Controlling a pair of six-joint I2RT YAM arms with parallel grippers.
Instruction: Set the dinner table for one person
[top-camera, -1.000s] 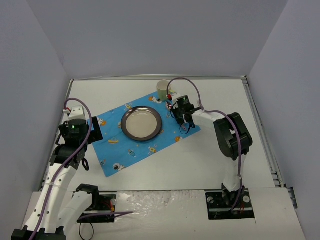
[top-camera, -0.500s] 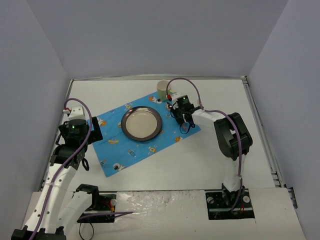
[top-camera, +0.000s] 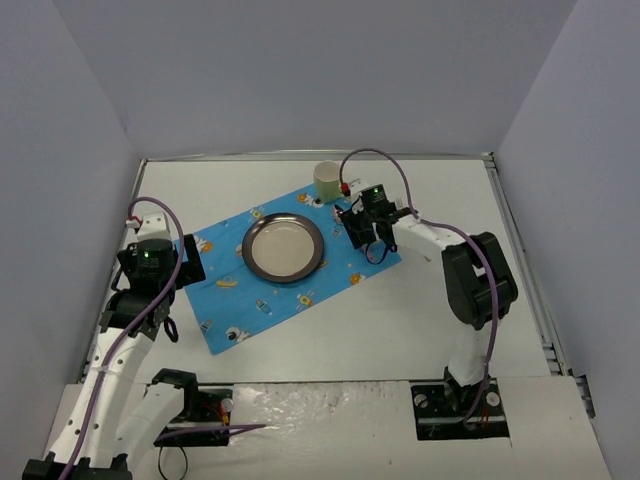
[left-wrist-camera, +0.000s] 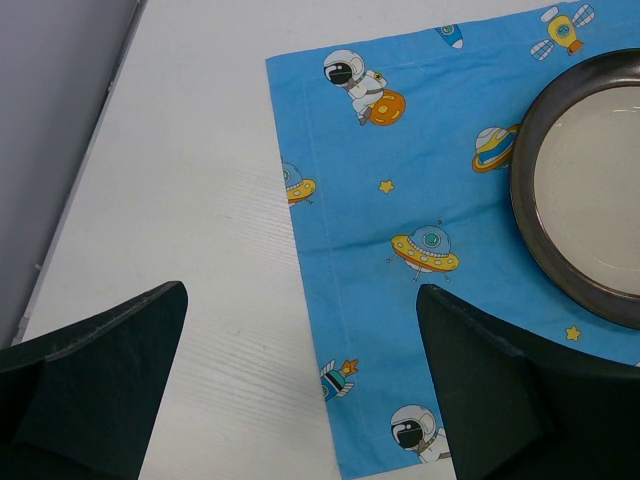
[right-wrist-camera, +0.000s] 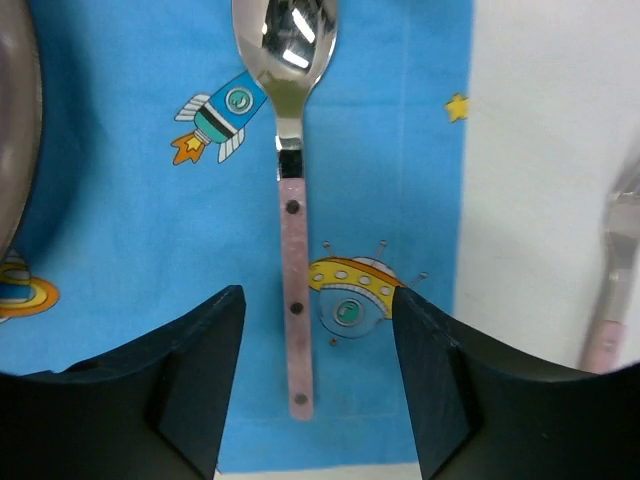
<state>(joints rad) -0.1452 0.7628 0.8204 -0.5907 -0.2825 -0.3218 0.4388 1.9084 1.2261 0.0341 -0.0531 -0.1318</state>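
Dinner table spreads white between lavender walls, a blue placemat on it left of centre. Right gripper hangs half open above a pink-handled spoon — left gripper gapes wide over the placemat's left edge.

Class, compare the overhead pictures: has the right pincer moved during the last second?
Yes. Against the unmoved cup, the right pincer has shifted slightly up the picture and rightward, ending nearer the cup's level.
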